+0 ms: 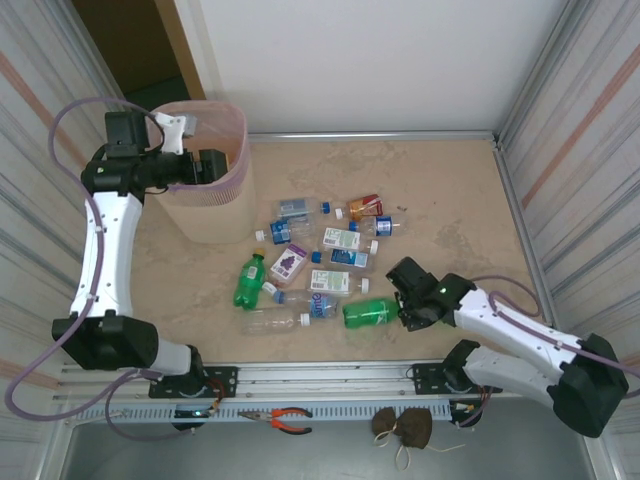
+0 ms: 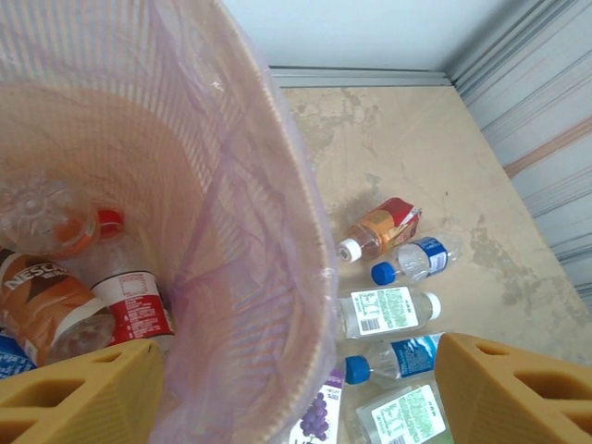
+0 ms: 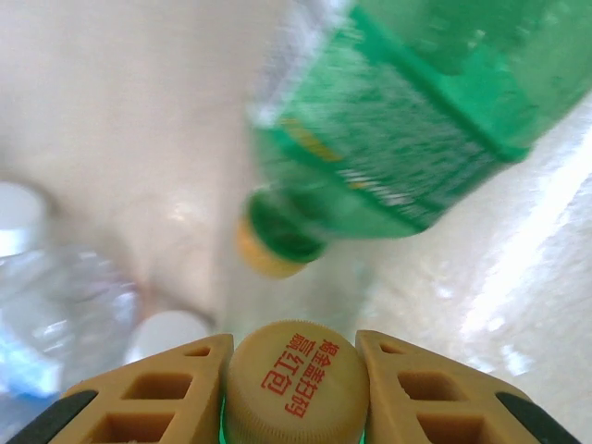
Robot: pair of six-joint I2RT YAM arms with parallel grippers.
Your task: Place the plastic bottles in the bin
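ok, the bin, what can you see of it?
The bin is a tall beige wastebasket with finely ribbed walls, plastic by the look. A translucent pink liner is folded over its rim. It stands upright at the far left of the table, apart from the loose bottles. A few dropped bottles lie inside, one red-capped. The left gripper hangs above it, jaws open.

The pink-lined bin (image 2: 231, 231) holds several bottles (image 2: 134, 310) at its bottom. Other bottles (image 2: 384, 310) lie on the table (image 2: 416, 148) beside it. The left gripper's (image 2: 296, 402) jaws stand wide apart.
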